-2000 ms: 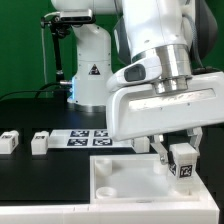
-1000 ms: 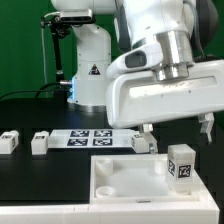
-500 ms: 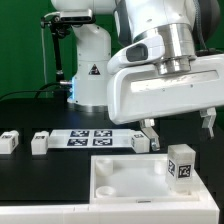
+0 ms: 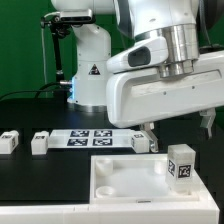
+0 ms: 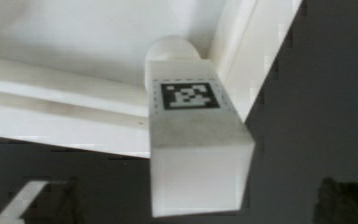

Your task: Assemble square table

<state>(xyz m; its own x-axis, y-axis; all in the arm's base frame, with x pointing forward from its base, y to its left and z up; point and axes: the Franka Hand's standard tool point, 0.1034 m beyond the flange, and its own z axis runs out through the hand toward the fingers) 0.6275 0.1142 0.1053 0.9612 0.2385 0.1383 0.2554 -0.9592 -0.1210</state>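
Note:
The white square tabletop (image 4: 125, 178) lies near the front with its rim up. One white leg (image 4: 181, 163) with a tag stands upright in its corner at the exterior view's right. My gripper (image 4: 180, 128) hangs open just above that leg, its fingers (image 4: 150, 130) spread to either side and apart from it. In the wrist view the leg (image 5: 197, 130) points up between my gripper's (image 5: 197, 205) fingers (image 5: 43, 200), set in the tabletop's corner (image 5: 69, 60). Three loose legs lie on the black table: two at the left (image 4: 9, 141) (image 4: 40, 143) and one (image 4: 140, 142) behind the tabletop.
The marker board (image 4: 88, 139) lies flat behind the tabletop. The arm's white base (image 4: 90, 65) stands at the back. A long white rail (image 4: 40, 214) runs along the front edge.
Two seconds ago my gripper was closed around the leg in the corner. It has let go, opened and risen; the leg stays standing in the tabletop.

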